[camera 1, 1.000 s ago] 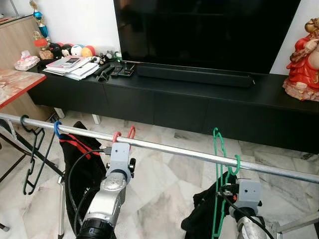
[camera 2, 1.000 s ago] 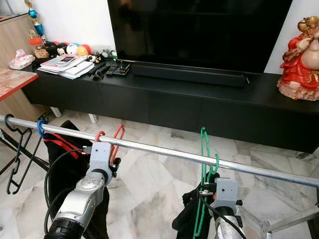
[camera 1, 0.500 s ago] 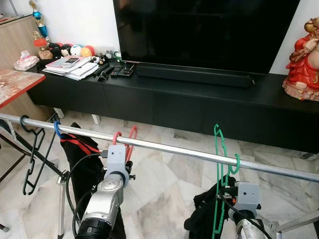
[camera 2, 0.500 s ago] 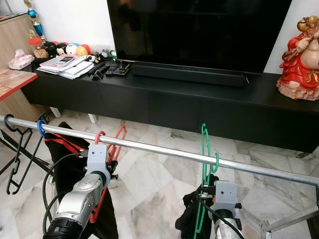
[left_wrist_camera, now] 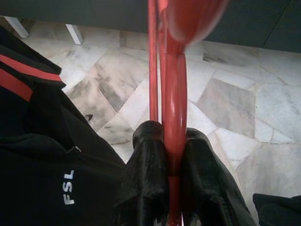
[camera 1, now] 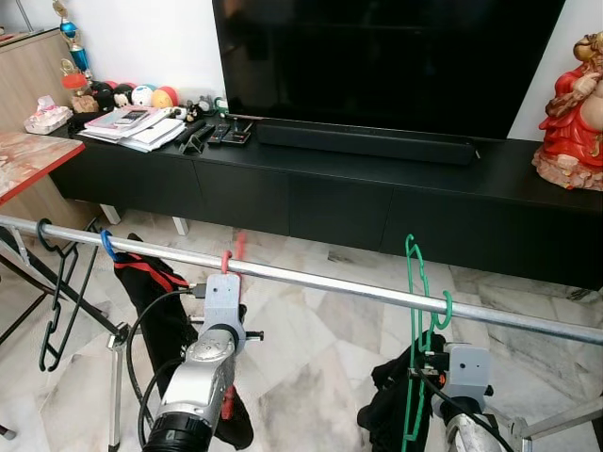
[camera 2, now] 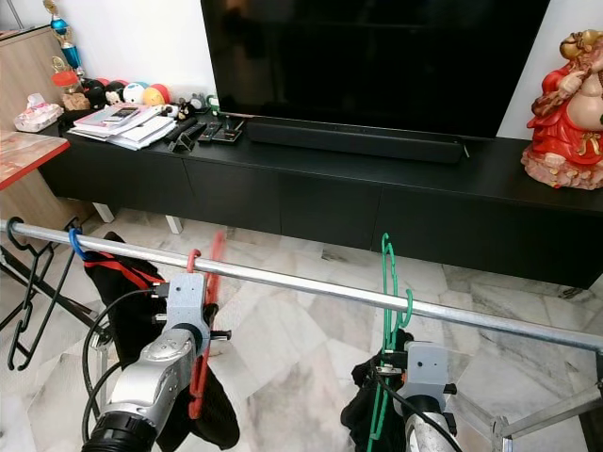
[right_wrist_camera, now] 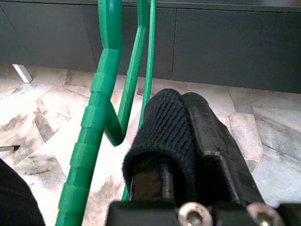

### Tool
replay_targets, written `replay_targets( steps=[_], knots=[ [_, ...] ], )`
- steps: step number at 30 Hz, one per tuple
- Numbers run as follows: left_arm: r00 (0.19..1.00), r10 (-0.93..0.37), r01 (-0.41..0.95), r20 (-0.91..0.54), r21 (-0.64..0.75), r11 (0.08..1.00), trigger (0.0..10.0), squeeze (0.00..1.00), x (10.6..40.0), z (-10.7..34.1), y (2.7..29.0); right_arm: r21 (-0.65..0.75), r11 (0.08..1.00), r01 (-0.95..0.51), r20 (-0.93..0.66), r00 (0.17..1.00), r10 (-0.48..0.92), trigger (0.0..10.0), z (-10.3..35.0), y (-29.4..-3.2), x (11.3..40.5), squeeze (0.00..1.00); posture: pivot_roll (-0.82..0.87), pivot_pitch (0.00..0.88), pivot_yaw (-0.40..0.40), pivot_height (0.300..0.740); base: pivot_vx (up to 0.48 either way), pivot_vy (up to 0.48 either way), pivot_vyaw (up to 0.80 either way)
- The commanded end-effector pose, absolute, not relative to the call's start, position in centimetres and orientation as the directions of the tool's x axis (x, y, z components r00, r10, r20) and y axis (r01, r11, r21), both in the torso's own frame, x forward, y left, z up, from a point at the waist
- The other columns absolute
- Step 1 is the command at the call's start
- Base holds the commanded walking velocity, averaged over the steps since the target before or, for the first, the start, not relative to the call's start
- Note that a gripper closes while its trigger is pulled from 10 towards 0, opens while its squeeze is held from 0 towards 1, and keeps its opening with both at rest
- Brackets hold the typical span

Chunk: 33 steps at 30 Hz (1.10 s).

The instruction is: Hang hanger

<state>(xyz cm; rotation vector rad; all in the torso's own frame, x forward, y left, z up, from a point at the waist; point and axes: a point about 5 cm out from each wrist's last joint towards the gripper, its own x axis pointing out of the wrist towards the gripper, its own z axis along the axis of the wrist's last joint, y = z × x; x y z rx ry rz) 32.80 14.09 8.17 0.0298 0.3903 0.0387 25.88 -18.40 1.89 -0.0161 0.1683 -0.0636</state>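
Note:
A metal rail [camera 1: 330,282] runs across in front of me. The red hanger [left_wrist_camera: 174,84] has its hook [camera 2: 193,259] over the rail, and my left gripper [left_wrist_camera: 168,141] is shut on its stem just below the rail. A green hanger [camera 1: 415,282] hangs by its hook from the rail further right. My right gripper [right_wrist_camera: 181,101] is below the rail with its fingers pressed together, and the green hanger [right_wrist_camera: 101,94] stands beside them, not between them.
A black hanger [camera 1: 57,301] and a blue hook [camera 1: 106,245] hang at the rail's left end, with a black and red garment [camera 1: 155,301] below. Behind are a black TV console [camera 1: 330,188], a red statue [camera 1: 570,113] and a red-topped table [camera 1: 28,155].
The red hanger has swung and now shows blurred at the rail. The left arm has shifted slightly, and the dark garment under it has swung right. The right arm holds still.

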Motion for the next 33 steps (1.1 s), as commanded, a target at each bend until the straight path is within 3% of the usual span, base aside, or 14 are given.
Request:
replay_targets(
  steps=[1, 19, 26, 32, 33],
  knots=[
    [0.922, 0.04, -0.02, -0.385, 0.057, 0.998, 0.0, 0.0, 32.6, 8.0, 14.2, -0.025, 0.998, 0.051, -0.126, 0.991, -0.053, 10.0, 2.6, -18.1, 26.3, 0.0, 0.02, 0.028, 0.005, 0.74, 0.0, 0.0, 0.0],
    [0.978, -0.144, 0.162, -0.148, 0.114, 0.98, 0.0, 0.0, 28.4, 9.6, 15.6, -0.027, 0.998, 0.058, -0.118, 0.991, -0.06, 10.0, 2.7, -18.3, 26.2, 0.0, 0.03, 0.039, 0.012, 0.74, 0.0, 0.0, 0.0],
    [0.934, -0.204, 0.252, -0.295, 0.136, 0.958, 0.0, 0.0, 24.2, 5.1, 16.2, -0.029, 0.998, 0.061, -0.118, 0.991, -0.064, 10.0, 2.7, -18.4, 26.2, 0.0, 0.03, 0.036, 0.014, 0.74, 0.0, 0.0, 0.0],
    [0.87, -0.191, 0.29, -0.454, 0.159, 0.944, 0.0, 0.0, 22.8, 1.9, 17.5, -0.03, 0.998, 0.063, -0.119, 0.991, -0.066, 10.0, 2.6, -18.4, 26.2, 0.0, 0.03, 0.032, 0.015, 0.74, 0.0, 0.0, 0.0],
    [0.849, -0.2, 0.311, -0.489, 0.157, 0.938, 7.8, 0.0, 22.5, 1.2, 17.7, -0.03, 0.998, 0.063, -0.12, 0.991, -0.067, 10.0, 2.6, -18.3, 26.2, 0.0, 0.03, 0.03, 0.015, 0.74, 0.0, 0.0, 0.0]
  ],
)
